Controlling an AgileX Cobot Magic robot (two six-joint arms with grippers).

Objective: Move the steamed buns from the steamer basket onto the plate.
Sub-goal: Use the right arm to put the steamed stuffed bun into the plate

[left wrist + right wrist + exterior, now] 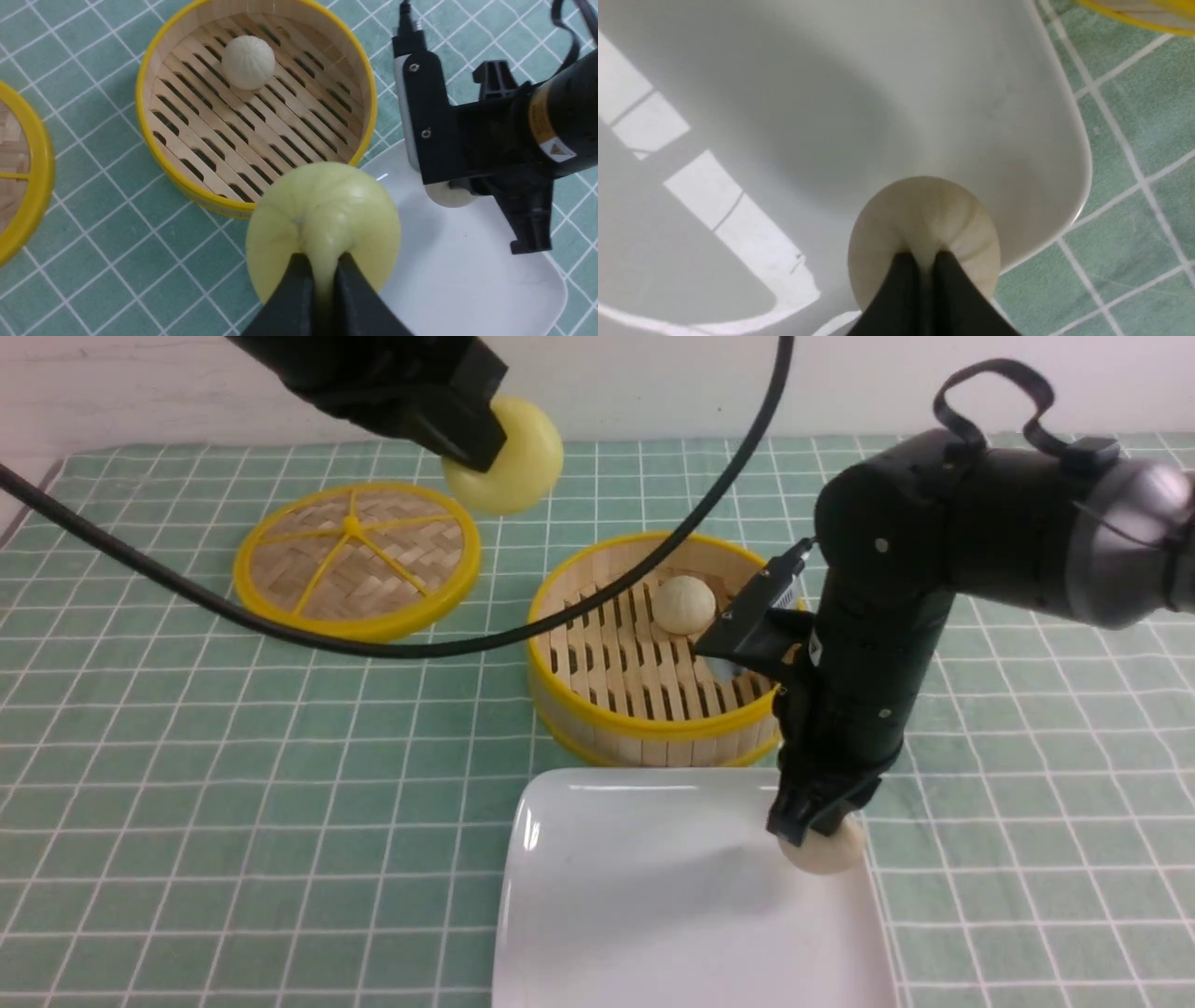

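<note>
On the green-checked desk, in the front view, the steamer basket stands just behind the plate. The right pincer points straight down, clamped on a cream bun at the plate's right edge; whether the bun touches the glaze I cannot tell. The left pincer hangs high to the left of the basket, clamped on the pale yellow bun. A second cream bun sits on the basket's slats, toward the far wall.

In the left wrist view, the left pincer has its tips drawn together on a pinched fold of the pale yellow bun, with the basket rim and part of the plate below.

In the right wrist view, the right pincer nips the cream bun the same way, over the plate close to a rounded corner.

The plate lies directly beneath the right pincer, so that arm is nearer and likely needs only to let go. The left must bring its bun toward the robot and to the right. The buns are round, so no long axis matters.
</note>
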